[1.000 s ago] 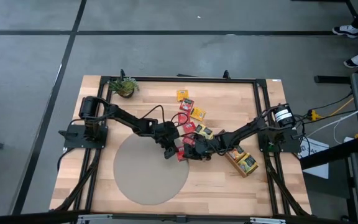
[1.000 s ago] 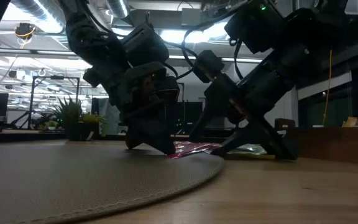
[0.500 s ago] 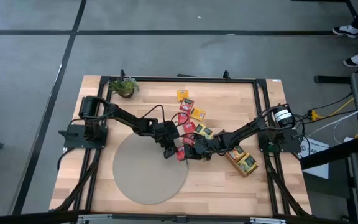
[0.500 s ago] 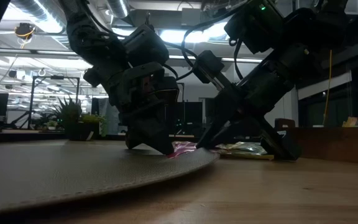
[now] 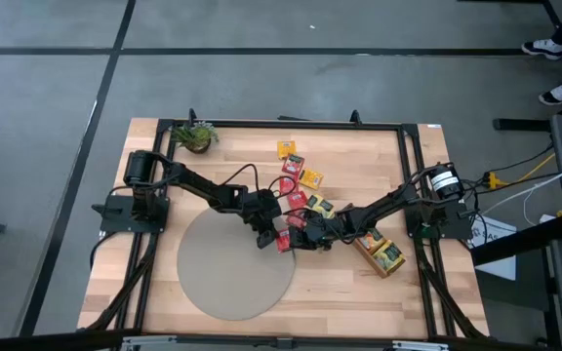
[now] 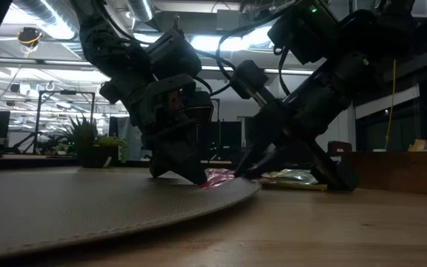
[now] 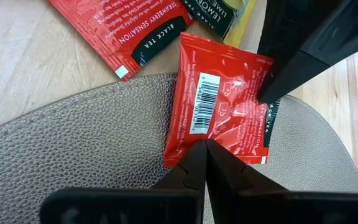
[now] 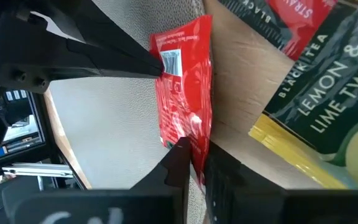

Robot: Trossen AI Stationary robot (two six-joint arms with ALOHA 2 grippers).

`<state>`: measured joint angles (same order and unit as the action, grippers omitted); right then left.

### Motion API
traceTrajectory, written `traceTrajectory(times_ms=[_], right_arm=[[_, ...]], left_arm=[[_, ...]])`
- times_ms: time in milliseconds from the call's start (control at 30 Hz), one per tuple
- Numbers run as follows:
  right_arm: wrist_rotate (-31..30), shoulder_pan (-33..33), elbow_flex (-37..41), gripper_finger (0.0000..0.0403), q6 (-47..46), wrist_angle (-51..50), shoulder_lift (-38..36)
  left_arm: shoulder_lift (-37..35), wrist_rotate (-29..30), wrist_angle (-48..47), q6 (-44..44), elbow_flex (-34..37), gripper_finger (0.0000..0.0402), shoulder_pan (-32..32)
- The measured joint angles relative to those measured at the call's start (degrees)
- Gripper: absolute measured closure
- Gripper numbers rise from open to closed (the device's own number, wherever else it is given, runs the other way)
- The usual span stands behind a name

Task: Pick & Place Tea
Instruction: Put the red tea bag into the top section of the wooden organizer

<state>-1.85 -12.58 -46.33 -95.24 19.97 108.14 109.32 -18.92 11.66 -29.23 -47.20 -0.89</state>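
A red tea sachet (image 5: pixel 283 241) lies half on the round grey mat (image 5: pixel 232 278), at its right rim, half on the wooden table. My left gripper (image 5: pixel 267 237) is shut, its tips down on the sachet (image 7: pixel 219 106) from the mat side. My right gripper (image 5: pixel 298 235) comes from the table's right and is shut on the sachet's opposite edge. More tea sachets, red, yellow and dark green (image 5: pixel 301 180), lie scattered on the table behind the two grippers. My left gripper presses its shut fingertips (image 7: pixel 202 149) down on the sachet's edge beside the barcode (image 7: pixel 199 127), slanting down from the table's left. The sachet lies flat under them on the mat. My right gripper pinches the sachet's edge (image 8: pixel 194 146) between its two fingers, opposite the barcode side. The fingers slant down from the table's right. The sachet stays low on the mat's rim and looks creased near the fingers (image 7: pixel 272 93).
A brown wooden tray (image 5: pixel 367 246) holding a sachet stands at the right, just in front of my right arm. A small potted plant (image 5: pixel 195 136) sits at the far left corner. A dark green and yellow lemon sachet (image 8: pixel 328 106) lies next to the red one.
My right gripper has shut: in the low view its fingers stood wide apart a second ago and now close on the red sachet's edge. Both arms have stayed in place, and the sachet still lies at the mat's rim.
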Motion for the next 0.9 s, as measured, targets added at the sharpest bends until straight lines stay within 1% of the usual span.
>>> traceTrajectory(times_ms=[133, 433, 600, 733, 900], right_arm=[[0.0, 0.0, 0.0, 0.0349, 0.9, -0.1, 0.0], [-0.2, 0.0, 0.1, 0.0286, 0.9, 0.0, 0.0], [0.0, 0.1, 0.3, 0.0280, 1.2, 0.3, -0.7], [-1.6, 0.1, 0.3, 0.0280, 2.7, 0.5, -2.5], [-1.7, 0.1, 0.2, 0.0280, 2.6, 0.1, -3.1]], left_arm=[[0.0, 0.0, 0.0, 0.0, 0.0, 0.0399, 0.0], [0.0, 0.0, -0.1, 0.0, 0.0, 0.0398, 0.0], [0.0, -0.1, -0.1, 0.0, 0.0, 0.0400, 0.0], [0.0, -0.1, -0.2, 0.0, 0.0, 0.0398, 0.0], [0.0, -0.1, -0.2, 0.0, 0.0, 0.0399, 0.0]])
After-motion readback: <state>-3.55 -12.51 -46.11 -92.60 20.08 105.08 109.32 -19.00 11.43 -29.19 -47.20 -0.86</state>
